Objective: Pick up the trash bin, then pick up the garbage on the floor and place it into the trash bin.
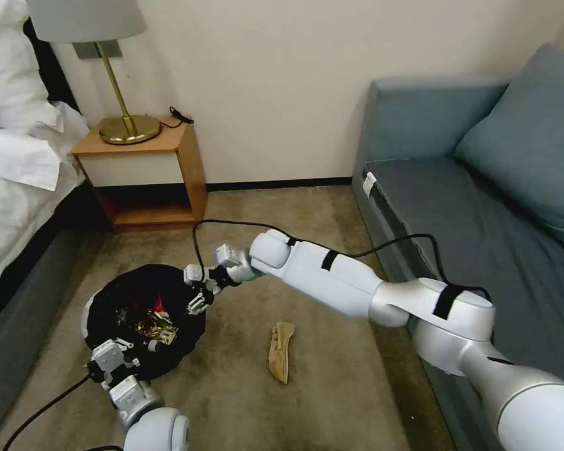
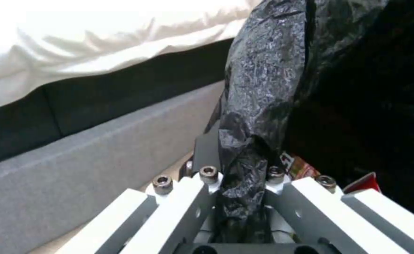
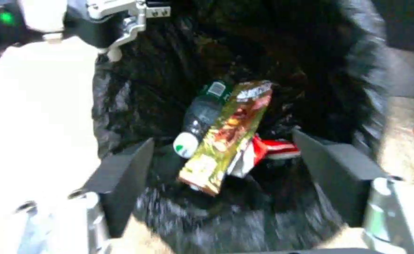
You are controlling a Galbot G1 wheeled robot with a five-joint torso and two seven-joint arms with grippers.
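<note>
Round white trash bin wrapped in a glossy black plastic bag (image 1: pixel 145 300) held up above the tan carpet (image 1: pixel 332 401), lower left of the head view, between the grey bed base (image 1: pixel 19 313) and the blue-grey sofa (image 1: pixel 470 207).

Lying inside the bin: shiny brown-gold snack packet (image 3: pixel 228 135) on top, clear green-labelled bottle with white cap (image 3: pixel 199 118) beside and partly beneath it, red-and-white wrapper (image 3: pixel 268 150) peeking out under the packet's lower end. All three resting against the black liner near the middle of the right wrist view.

Tan peel-like strip (image 1: pixel 281 351) lying on the carpet, lower centre of the head view, apart from the bin, to its right.

Left gripper (image 1: pixel 109 360) sitting at the bin's near rim, lower left of the head view. Left wrist view: fingers (image 2: pixel 207 197) pinching a crumpled fold of the black bag at the rim, fold running up between them; holding the bin by that edge.

Right gripper (image 1: pixel 197 294) hovering over the bin's far-right rim, centre-left of the head view, arm reaching in from the lower right. Right wrist view: dark pads (image 3: pixel 122 169) spread wide to either side of the frame, nothing between them, the litter lying below in the bin.

Wooden bedside table (image 1: pixel 144 169) with brass lamp (image 1: pixel 116 81) standing against the wall, upper left of the head view. White bedding (image 1: pixel 12 144) hanging over the bed edge at far left.
</note>
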